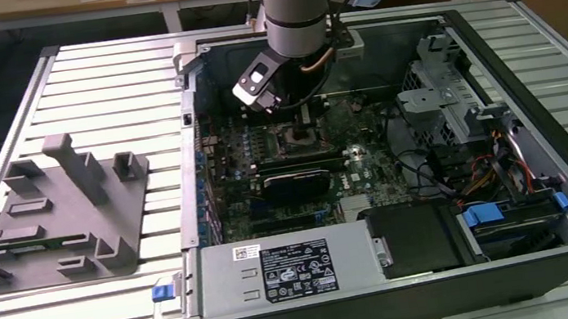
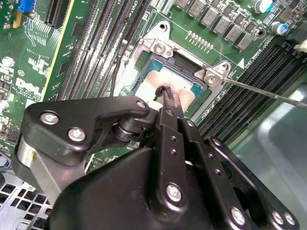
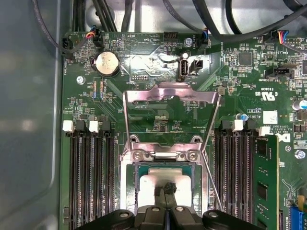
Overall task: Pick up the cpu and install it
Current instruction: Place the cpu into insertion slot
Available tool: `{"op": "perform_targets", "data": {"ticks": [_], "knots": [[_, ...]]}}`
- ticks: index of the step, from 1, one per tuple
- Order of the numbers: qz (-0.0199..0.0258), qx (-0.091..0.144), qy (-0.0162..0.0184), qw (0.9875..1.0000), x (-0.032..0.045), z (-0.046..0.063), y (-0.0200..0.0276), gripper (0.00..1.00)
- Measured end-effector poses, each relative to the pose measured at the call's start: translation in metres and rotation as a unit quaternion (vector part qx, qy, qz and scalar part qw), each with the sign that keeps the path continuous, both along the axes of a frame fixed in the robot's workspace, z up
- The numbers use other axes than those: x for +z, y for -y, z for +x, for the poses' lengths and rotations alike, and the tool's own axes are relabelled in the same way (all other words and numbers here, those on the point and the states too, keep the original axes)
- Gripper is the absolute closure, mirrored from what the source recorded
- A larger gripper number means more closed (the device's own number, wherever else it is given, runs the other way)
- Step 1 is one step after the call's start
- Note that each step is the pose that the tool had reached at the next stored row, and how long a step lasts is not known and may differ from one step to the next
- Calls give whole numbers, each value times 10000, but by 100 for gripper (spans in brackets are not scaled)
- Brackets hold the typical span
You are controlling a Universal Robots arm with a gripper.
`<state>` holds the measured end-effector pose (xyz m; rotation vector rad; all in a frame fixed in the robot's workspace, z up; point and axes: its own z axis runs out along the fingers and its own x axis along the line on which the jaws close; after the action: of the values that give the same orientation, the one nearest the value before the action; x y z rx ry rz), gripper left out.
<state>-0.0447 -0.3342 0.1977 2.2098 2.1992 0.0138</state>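
Ribbed silver metal worktop [image 1: 87,86], carrying an open black tower computer case [image 1: 553,198] laid on its side and, well apart at the exterior view's left, a grey moulded fixture block with upright posts [image 1: 60,214]. Grey-and-blue robot arm [image 1: 296,1] reaching down into the case over the green motherboard [image 3: 144,120]. On that board, long black memory slots [image 3: 88,177] to both sides of a square processor socket with a silver metal frame [image 3: 163,154]. Hinged silver load plate [image 3: 170,93] open, standing raised on the side toward a round coin battery [image 3: 107,63]. Thin wire lever [image 2: 259,91] slanting away from the frame. Inside the socket, lying flat, the cpu [image 2: 156,79], a small square chip with a shiny silver-white top and dark rim, seen in both wrist views. Black fingers [image 2: 169,101] closed together, gripping nothing, tips directly over the middle of the cpu's top; cannot tell whether touching.
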Motion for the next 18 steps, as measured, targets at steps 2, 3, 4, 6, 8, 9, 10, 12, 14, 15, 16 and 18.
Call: {"op": "perform_targets", "data": {"ticks": [2, 3, 4, 6, 8, 9, 10, 12, 14, 15, 16, 18], "knots": [[5, 0, 2, 10000, -6, 1, -1, 89], [4, 0, 1, 10000, -7, 0, -1, 89], [3, 0, 0, 10000, -10, 0, -1, 89], [3, 0, 1, 10000, -14, 0, 0, 89], [6, 0, 2, 10000, -16, 0, 0, 89], [6, 0, 2, 10000, -16, 0, 0, 89], [6, 0, 2, 10000, -14, 0, 0, 89], [11, 0, 5, 10000, -5, 1, -2, 89], [22, 1, 12, 10000, 13, 4, -6, 89], [13, 0, 6, 10000, 33, 3, -4, 89], [9, 1, 4, 10000, 52, 2, -2, 89], [9, 0, 4, 10000, 89, 2, -2, 89]]}}
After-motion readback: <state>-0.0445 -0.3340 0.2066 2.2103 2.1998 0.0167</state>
